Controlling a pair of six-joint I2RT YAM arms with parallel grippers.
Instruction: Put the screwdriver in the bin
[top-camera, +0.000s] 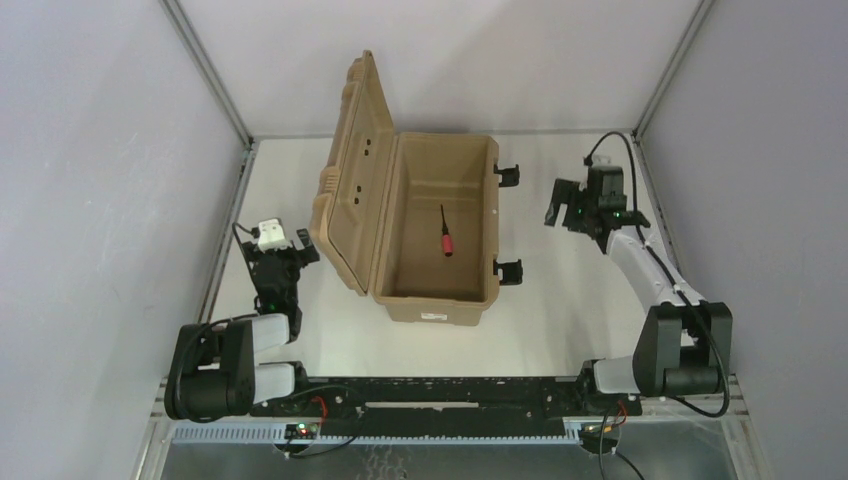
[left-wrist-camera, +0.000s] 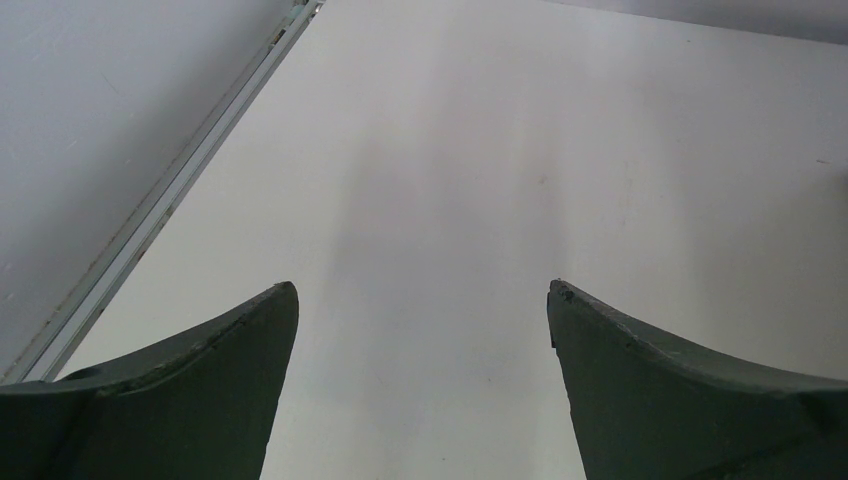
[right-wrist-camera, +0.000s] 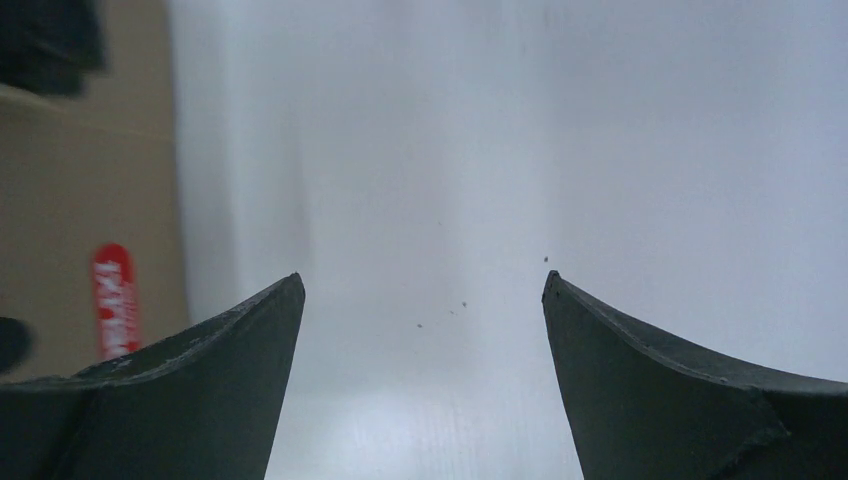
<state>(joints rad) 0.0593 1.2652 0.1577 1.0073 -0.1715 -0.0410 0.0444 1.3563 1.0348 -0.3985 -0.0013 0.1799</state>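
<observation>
Top external view is showing the screwdriver (top-camera: 446, 236) lying on the floor of the bin (top-camera: 432, 308), whose lid (top-camera: 350, 170) is standing open toward the left. The left end effector (left-wrist-camera: 422, 290) is hovering over the bare desk (left-wrist-camera: 450, 150), jaws spread apart and gripping nothing. The right end effector (right-wrist-camera: 423, 282) is sitting just right of the bin, likewise spread wide and empty.

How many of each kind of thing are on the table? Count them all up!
screwdriver: 1
bin: 1
black latches: 2
grippers: 2 (left gripper, right gripper)
Total: 6
</observation>
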